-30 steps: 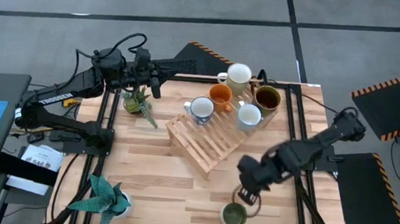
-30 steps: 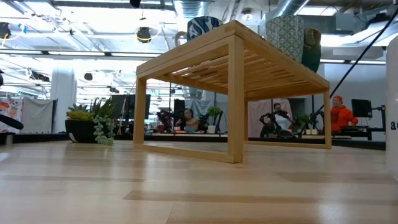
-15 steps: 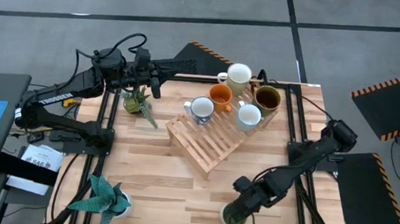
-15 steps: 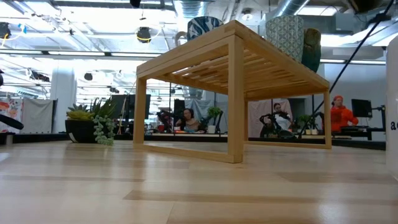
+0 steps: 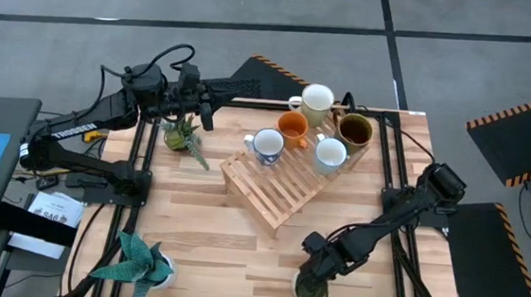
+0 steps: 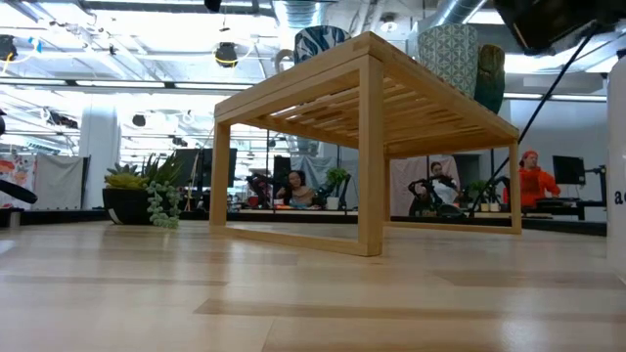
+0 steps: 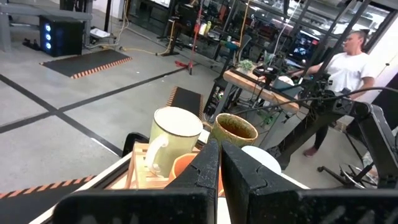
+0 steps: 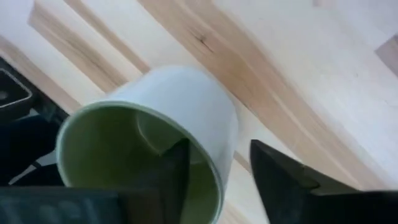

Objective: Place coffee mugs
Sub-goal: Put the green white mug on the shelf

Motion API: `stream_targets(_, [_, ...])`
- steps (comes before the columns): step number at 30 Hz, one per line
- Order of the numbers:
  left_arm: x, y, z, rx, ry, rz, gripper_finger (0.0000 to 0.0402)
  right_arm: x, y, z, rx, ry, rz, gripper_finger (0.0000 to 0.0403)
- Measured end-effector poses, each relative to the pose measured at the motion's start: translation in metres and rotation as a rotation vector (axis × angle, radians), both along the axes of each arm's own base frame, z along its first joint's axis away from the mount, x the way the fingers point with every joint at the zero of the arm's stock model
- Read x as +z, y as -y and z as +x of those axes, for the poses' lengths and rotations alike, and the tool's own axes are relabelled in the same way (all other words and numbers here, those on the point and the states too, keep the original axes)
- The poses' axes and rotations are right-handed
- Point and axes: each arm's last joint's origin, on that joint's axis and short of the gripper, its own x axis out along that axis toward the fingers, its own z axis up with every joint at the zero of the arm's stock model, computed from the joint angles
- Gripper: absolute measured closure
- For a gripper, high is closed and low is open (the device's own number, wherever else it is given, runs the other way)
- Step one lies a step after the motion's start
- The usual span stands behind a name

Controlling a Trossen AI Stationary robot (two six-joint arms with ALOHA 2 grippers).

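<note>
R gripper (image 5: 314,283) open, fingers (image 8: 283,180) straddling wall of green mug (image 8: 161,143) at near table (image 5: 212,230) edge. Step: picking up last mug; five already by rack (image 5: 272,189). Next: close on wall, lift, carry to rack. L gripper (image 5: 203,101) shut, parked at far-left corner.

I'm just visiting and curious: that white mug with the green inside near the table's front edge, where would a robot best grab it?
Probably by the rim wall, coming from above. The white ceramic mug with green inside stands upright, mouth open. The right gripper already straddles that wall, one finger inside and one outside, jaws open. The handle looks too small to pinch. The left gripper waits by the far mugs.
</note>
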Motion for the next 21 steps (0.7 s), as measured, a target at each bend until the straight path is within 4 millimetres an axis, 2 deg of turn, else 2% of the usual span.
stream_targets(5, [0.000,0.000,0.000,0.000,0.000,0.000,0.0401,0.000,0.003,0.001,0.017,-0.005,-0.010,0.0354])
stream_targets(6, [0.000,0.000,0.000,0.000,0.000,0.000,0.0401,0.000,0.003,0.001,0.004,-0.005,-0.011,0.0368])
stream_targets(10, [0.000,0.000,0.000,0.000,-0.001,0.000,0.0402,0.013,0.012,-0.002,0.034,0.017,0.002,0.0368])
stream_targets(13, [0.000,0.000,0.000,0.000,-0.007,0.006,0.0401,0.041,0.024,-0.012,0.094,0.093,0.034,0.0368])
stream_targets(16, [-0.001,0.000,0.000,0.000,-0.019,0.013,0.0402,0.082,0.040,-0.022,0.147,0.280,0.112,0.0368])
stream_targets(21, [-0.002,0.000,0.000,0.000,-0.024,0.011,0.0401,0.142,0.081,-0.036,-0.002,0.577,0.191,0.0368])
